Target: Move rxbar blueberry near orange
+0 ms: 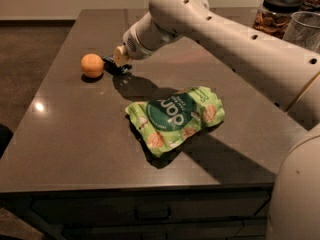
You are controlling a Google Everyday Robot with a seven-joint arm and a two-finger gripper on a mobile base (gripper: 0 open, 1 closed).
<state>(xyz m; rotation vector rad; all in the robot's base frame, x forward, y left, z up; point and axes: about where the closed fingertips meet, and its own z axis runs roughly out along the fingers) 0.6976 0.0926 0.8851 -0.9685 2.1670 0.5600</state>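
We see the round, matte orange (92, 65) lying far left. Just beside it, the dark, flat rxbar blueberry (108, 61) seems to lie beneath the gripper (120, 66).

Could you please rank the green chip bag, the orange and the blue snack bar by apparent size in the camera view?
1. green chip bag
2. orange
3. rxbar blueberry, though unsure: the gripper, low beside the orange, covers part of it, so these two may be alike.

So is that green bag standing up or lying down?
Lying down: the green bag rests flat on the table, printed face up. The gripper is low beside the orange, away from the bag.
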